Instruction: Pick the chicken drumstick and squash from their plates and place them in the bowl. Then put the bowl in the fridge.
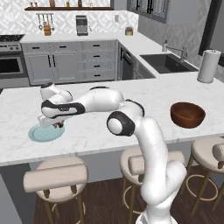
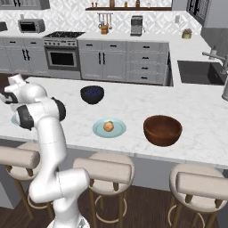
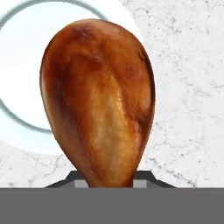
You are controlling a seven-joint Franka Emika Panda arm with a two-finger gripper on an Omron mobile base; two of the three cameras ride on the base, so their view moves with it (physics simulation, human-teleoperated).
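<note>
- Over the left plate (image 1: 40, 133) on the marble counter (image 1: 92, 131), the gripper (image 1: 56, 124) is closed narrow around the chicken drumstick (image 3: 98, 98), clamping its thin end.
- Further right, the squash (image 2: 108, 126) sits on the second plate (image 2: 99, 130).
- Right of that, near the counter's near edge, stands the reddish-brown bowl (image 2: 162, 129).

Drumstick (image 3: 98, 105) hides pincer (image 3: 110, 181) fingertips; plate (image 3: 22, 65) cut off.
</note>
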